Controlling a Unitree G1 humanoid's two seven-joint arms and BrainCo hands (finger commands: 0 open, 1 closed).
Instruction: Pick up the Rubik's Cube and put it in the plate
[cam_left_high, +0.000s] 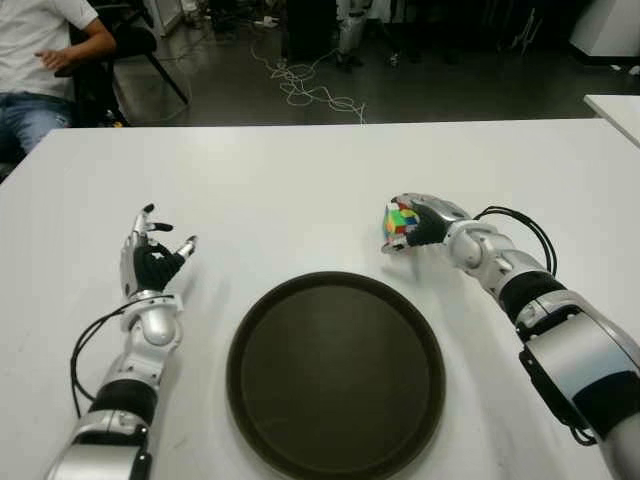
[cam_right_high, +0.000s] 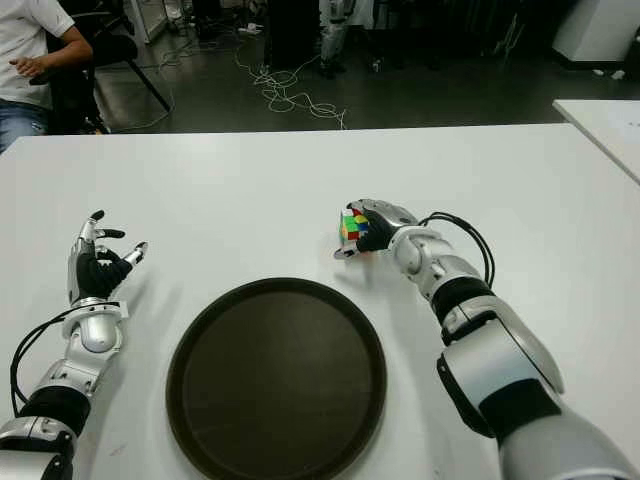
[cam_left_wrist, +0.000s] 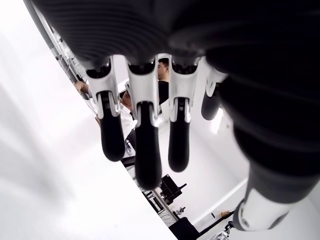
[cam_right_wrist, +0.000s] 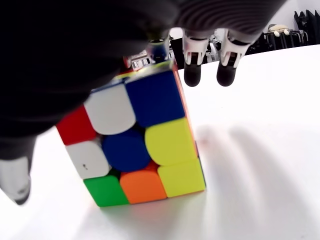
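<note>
The Rubik's Cube (cam_left_high: 400, 220) stands on the white table (cam_left_high: 300, 190), just beyond the right rim of the round dark plate (cam_left_high: 335, 375). My right hand (cam_left_high: 422, 224) wraps over it from the right. In the right wrist view the cube (cam_right_wrist: 135, 145) fills the palm, its lower edge touching the table, with the thumb on one side and fingertips (cam_right_wrist: 192, 75) reaching past the far edge. My left hand (cam_left_high: 150, 258) shows left of the plate, fingers (cam_left_wrist: 145, 150) partly curled and holding nothing.
A seated person (cam_left_high: 40, 60) is beyond the table's far left corner. Cables (cam_left_high: 310, 90) lie on the floor behind the table. The corner of a second white table (cam_left_high: 615, 105) shows at the far right.
</note>
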